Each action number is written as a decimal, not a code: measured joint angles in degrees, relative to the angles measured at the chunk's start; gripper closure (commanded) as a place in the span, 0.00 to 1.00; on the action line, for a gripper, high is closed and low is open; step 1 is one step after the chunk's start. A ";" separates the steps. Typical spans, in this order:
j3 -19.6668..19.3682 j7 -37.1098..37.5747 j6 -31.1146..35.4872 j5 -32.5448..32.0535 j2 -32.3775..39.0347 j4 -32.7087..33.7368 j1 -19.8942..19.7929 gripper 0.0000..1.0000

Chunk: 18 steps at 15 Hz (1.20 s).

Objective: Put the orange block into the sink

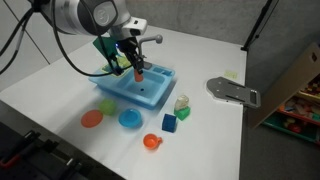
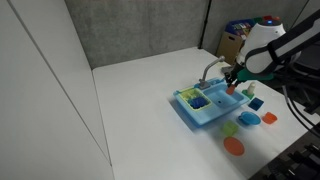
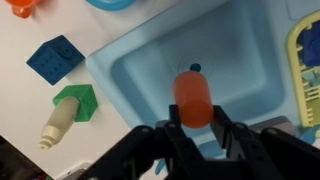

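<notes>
So the orange block [image 3: 192, 96] is pinched between the fingers of the gripper [image 3: 197, 122], which is closed snug on it, and it's held right over the sink [image 3: 140, 75] basin, not dropped yet.

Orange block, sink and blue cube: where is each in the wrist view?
Orange block [image 3: 193, 95], wrist view, middle of its front face.
Sink [image 3: 245, 60], wrist view, bare basin floor.
Blue cube [image 3: 55, 58], wrist view, its top face.

Orange-red block [image 3: 192, 95], light blue sink [image 3: 140, 75]
</notes>
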 measured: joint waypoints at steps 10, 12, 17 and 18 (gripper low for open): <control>4.80 -0.42 3.90 0.41 3.28 2.35 -0.71 0.88; 5.53 -1.33 5.53 1.37 4.75 2.47 -1.85 0.88; 7.66 -4.23 9.16 4.61 7.98 2.87 -5.32 0.88; 7.92 -4.61 9.55 5.09 8.60 3.07 -5.80 0.88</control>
